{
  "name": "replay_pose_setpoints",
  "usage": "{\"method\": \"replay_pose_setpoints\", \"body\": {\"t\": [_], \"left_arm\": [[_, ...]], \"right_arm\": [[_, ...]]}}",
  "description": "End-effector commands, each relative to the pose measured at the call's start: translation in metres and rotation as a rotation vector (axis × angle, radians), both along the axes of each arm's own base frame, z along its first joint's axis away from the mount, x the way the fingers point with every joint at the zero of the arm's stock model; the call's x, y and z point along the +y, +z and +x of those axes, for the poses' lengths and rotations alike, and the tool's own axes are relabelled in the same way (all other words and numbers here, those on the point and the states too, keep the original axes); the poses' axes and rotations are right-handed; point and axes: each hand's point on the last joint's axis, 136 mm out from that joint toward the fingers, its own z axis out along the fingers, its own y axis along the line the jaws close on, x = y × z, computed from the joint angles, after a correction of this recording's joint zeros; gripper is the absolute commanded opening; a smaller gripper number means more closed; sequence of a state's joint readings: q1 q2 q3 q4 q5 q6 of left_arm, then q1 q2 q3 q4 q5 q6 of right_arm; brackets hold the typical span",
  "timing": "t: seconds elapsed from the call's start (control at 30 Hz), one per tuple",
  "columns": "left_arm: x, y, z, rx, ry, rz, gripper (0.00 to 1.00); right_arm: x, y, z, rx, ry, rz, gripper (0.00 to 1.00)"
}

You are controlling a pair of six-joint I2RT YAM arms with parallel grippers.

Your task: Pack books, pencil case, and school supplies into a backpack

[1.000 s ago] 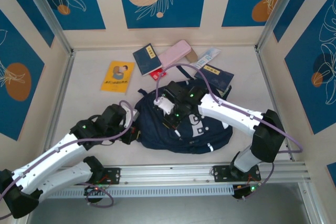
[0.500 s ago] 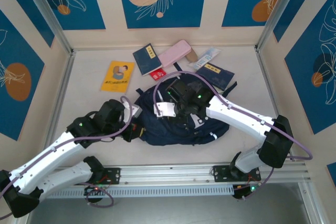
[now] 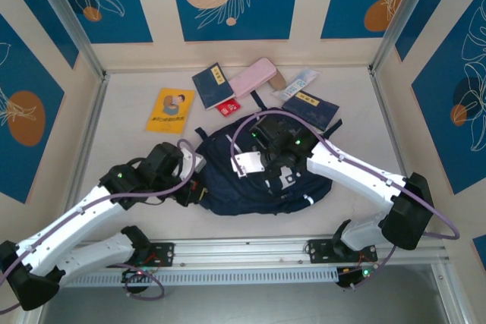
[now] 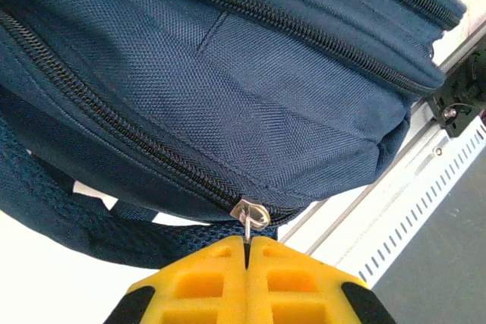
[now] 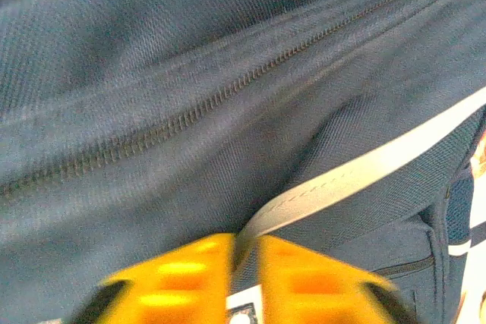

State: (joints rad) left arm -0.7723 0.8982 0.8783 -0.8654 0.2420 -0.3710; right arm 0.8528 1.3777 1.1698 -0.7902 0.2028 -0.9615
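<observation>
The navy backpack (image 3: 258, 187) lies mid-table between the arms. My left gripper (image 3: 199, 191) is at its left edge, shut on the metal zipper pull (image 4: 250, 214), which is pinched at the left gripper's (image 4: 247, 252) fingertips. My right gripper (image 3: 266, 166) is on top of the bag. In the right wrist view, the right gripper's (image 5: 244, 252) jaws stand slightly apart, with a fold of fabric and a white stripe (image 5: 364, 168) between them. Behind the bag lie an orange-yellow book (image 3: 171, 110), two navy books (image 3: 213, 83) (image 3: 315, 108), a small red book (image 3: 229, 106), the pink pencil case (image 3: 253, 77) and the white-and-blue school supplies packet (image 3: 300, 85).
Patterned walls enclose the table on the left, back and right. An aluminium rail (image 3: 250, 248) runs along the near edge by the arm bases. Bare tabletop (image 3: 129, 142) lies left of the backpack.
My right gripper moved right across the top of the bag, drawing fabric with it, and its jaws have parted a little. The left gripper stayed shut on the zipper pull, rising slightly.
</observation>
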Motion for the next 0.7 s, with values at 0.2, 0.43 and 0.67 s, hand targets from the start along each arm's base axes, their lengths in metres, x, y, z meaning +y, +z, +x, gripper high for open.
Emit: {"method": "replay_pose_setpoints", "body": {"t": [0.2, 0.43, 0.67], "left_arm": [[-0.035, 0.019, 0.011, 0.051, 0.063, -0.241, 0.00], [-0.046, 0.030, 0.006, 0.064, 0.000, -0.279, 0.00], [-0.052, 0.042, 0.004, 0.072, -0.032, -0.309, 0.00]], "right_arm": [[0.021, 0.090, -0.022, 0.146, -0.332, 0.479, 0.52], [0.047, 0.059, -0.090, 0.348, -0.393, 0.527, 0.60], [0.057, 0.025, -0.094, 0.351, -0.479, 0.565, 0.63]]}}
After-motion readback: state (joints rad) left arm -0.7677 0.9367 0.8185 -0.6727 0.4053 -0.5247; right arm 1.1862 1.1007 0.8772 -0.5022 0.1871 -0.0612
